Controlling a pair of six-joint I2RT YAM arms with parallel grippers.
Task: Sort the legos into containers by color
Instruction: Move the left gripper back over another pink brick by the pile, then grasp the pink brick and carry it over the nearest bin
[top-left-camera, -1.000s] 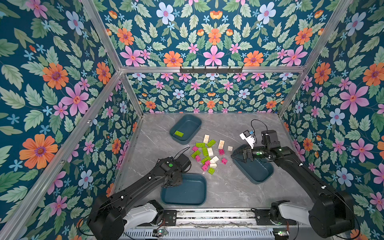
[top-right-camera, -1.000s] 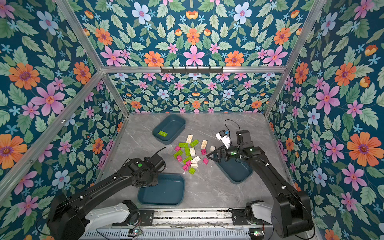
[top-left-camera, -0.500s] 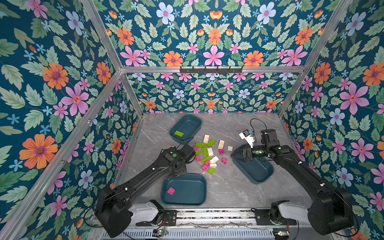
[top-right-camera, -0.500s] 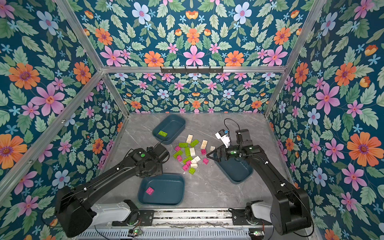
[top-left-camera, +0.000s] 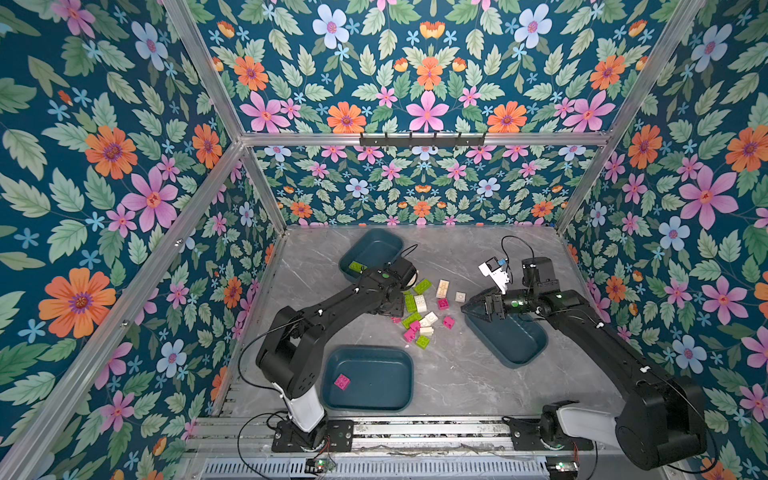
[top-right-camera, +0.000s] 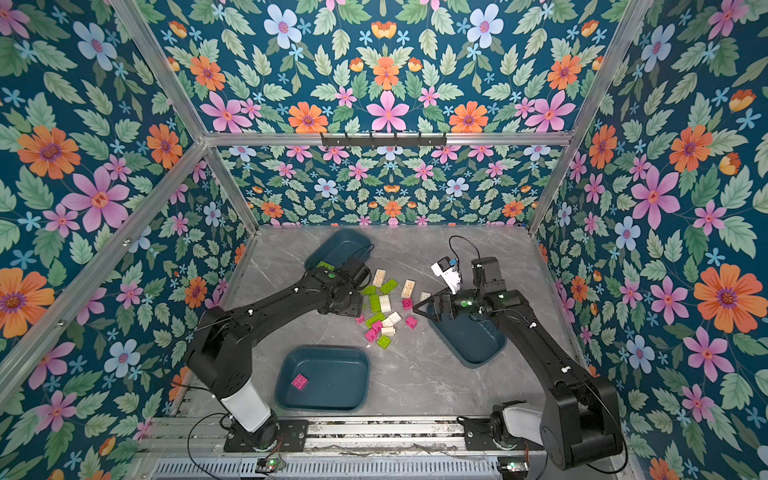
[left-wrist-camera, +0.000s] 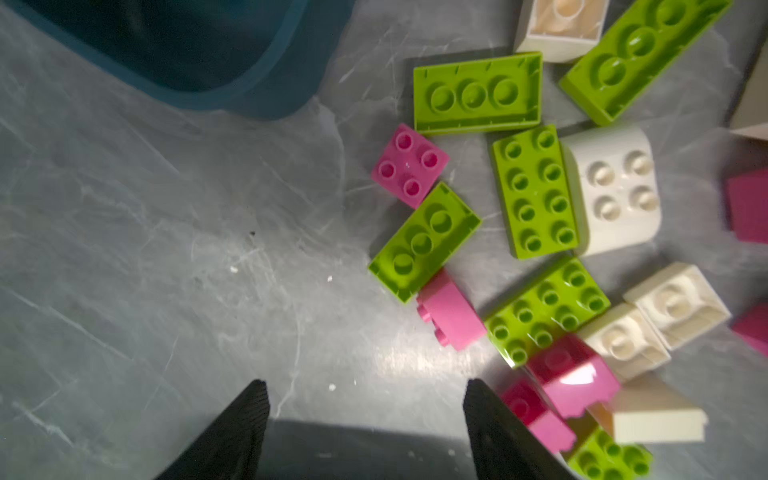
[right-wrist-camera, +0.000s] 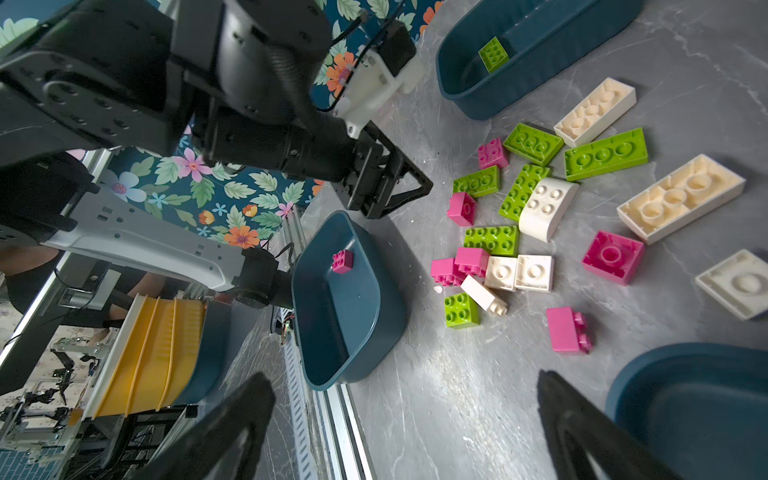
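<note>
Shows three teal bins on a grey marbled table (top-left-camera: 457, 374): near bin (top-left-camera: 374, 399) with one pink brick (top-left-camera: 342, 381), far bin (top-left-camera: 374, 245) with one green brick (top-left-camera: 356, 266), right bin (top-left-camera: 515, 345) beside the pile. Counts nineteen loose legos (right-wrist-camera: 548, 210) between them: six lime green, six pink, seven cream white. Finds left gripper (left-wrist-camera: 365, 415) with jaws apart, holding nothing, over bare table at the pile's edge. Finds right gripper (right-wrist-camera: 405, 415) spread wide, holding nothing, at the right bin's edge.

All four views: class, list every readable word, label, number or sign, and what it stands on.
None can be read: the green, pink and cream studded plastic bricks and the shallow dark teal plastic bins show no legible text.
</note>
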